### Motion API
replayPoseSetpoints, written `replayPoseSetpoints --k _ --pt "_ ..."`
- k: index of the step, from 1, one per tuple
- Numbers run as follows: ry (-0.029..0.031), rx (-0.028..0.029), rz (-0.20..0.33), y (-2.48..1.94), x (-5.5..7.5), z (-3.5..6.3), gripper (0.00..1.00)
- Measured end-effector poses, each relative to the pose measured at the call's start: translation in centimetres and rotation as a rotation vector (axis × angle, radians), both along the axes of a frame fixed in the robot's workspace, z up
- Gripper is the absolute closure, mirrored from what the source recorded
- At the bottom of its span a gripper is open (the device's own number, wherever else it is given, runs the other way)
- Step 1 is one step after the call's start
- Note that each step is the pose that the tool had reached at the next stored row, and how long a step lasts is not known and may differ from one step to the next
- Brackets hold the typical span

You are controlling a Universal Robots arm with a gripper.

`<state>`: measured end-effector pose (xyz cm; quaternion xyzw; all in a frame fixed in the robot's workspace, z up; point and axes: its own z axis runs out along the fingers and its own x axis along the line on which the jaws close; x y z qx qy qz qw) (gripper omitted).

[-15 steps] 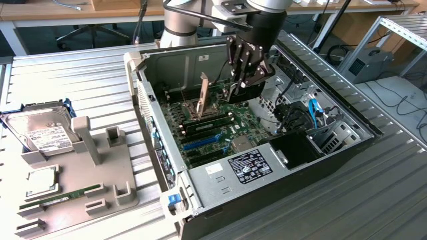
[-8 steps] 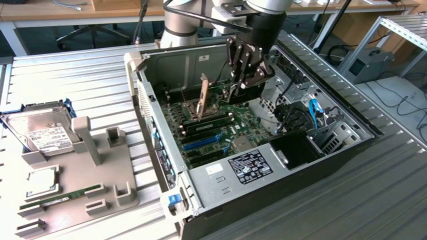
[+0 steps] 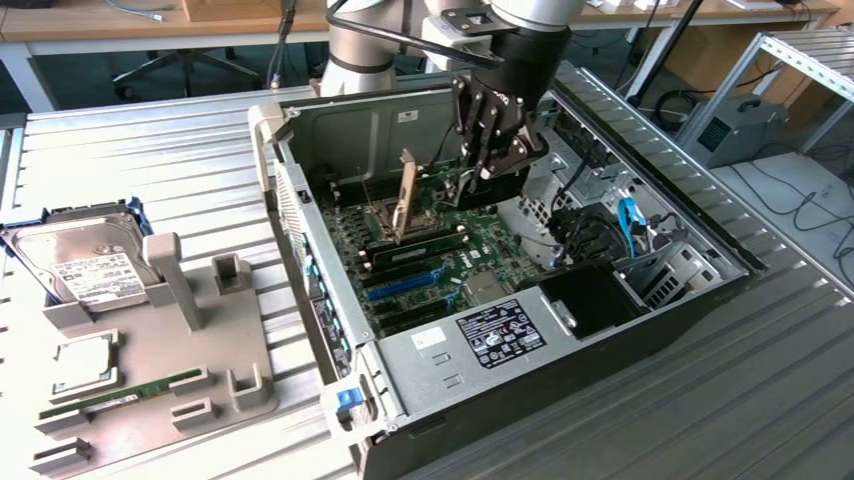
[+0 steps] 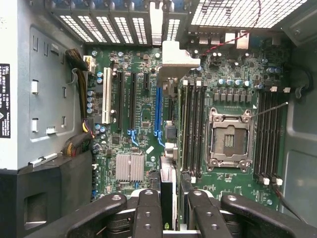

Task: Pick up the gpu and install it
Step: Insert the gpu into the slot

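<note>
Nearest, on the bench (image 3: pixel 134 140): we see a grey holder tray (image 3: pixel 160 370) at the exterior view's left, carrying a green memory stick (image 3: pixel 123 393), a processor chip (image 3: pixel 83 362) and a hard drive (image 3: pixel 83 262).
Case: the open computer case (image 3: pixel 494 300) lies beside the tray, its motherboard (image 4: pixel 148 114) exposed, with the power supply (image 3: pixel 497 335) at its near end.
Claw (image 3: pixel 497 165): we see its fingers (image 4: pixel 148 213) partly closed on the gpu (image 4: pixel 168 163), held edge-on above the board.
Gpu position: it hangs inside the case, beside the blue slot (image 4: pixel 158 111), its bracket towards the rear slot openings.
In the way: memory slots (image 4: pixel 192 124), the empty processor socket (image 4: pixel 230 139) and cable bundles (image 4: pixel 79 99) crowd around.
Far: the arm's base (image 3: pixel 363 45) stands behind the case.
</note>
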<state>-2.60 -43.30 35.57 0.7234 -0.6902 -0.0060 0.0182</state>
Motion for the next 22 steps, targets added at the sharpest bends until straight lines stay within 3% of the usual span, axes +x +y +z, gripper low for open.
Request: replayPoseSetpoints --k 11,18,20,22 --pt "-0.0001 -0.0003 -0.002 -0.08 -0.47 -0.38 0.74" --pt "0.0001 0.0001 -0.103 -0.09 -0.49 -0.48 0.74" --pt "0.0004 0.0083 -0.104 -0.11 -0.53 -0.50 0.74" --pt "0.0013 0.0231 -0.105 -0.13 -0.59 -0.48 0.74"
